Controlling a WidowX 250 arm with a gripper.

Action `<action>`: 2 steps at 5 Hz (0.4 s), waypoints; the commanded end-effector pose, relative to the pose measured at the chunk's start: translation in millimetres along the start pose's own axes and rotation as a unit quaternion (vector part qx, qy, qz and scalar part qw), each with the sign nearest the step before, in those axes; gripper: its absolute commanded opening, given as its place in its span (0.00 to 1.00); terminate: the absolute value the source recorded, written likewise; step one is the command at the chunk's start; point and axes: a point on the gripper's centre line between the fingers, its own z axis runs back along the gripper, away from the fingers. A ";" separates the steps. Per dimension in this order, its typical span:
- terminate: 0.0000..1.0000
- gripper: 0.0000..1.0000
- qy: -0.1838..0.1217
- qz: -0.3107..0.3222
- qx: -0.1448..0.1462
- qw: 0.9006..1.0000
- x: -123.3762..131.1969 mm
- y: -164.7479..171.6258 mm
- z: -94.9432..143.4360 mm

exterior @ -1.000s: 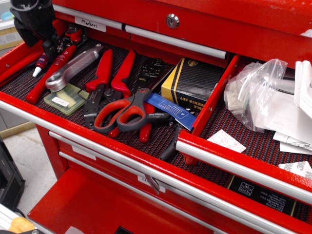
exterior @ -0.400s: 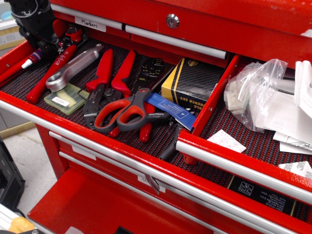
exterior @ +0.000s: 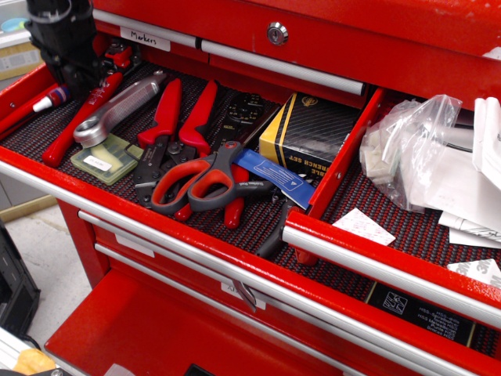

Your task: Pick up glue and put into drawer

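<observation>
The glue (exterior: 53,99) is a small red tube with a dark blue label and a white nozzle pointing left. It lies tilted at the far left end of the wide tool drawer (exterior: 156,223). Its rear end runs in under my black gripper (exterior: 72,77), which stands over that back left corner and looks closed on it; the fingertips are partly hidden by the gripper body. The target drawer (exterior: 376,262), with a silver bar handle, dark mesh liner, clear bags (exterior: 411,145) and white papers, is open at the right, far from the gripper.
The wide drawer holds a red-handled screwdriver-like tool (exterior: 78,117), a silver ratchet (exterior: 117,110), red pliers (exterior: 168,125), scissors (exterior: 200,184), a green case (exterior: 102,160) and a black-gold box (exterior: 305,129). A red wall (exterior: 344,153) divides the two drawers.
The glue has swung from steep, nozzle down, to nearly level with the nozzle pointing left. The gripper dipped slightly, then shifted a little right, while the glue's nozzle stayed almost in place.
</observation>
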 end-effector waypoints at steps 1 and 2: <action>0.00 0.00 -0.031 -0.067 -0.047 0.996 34.2 -54.3 98.4; 0.00 0.00 -0.032 -0.009 -0.060 0.998 55.4 -95.2 123.7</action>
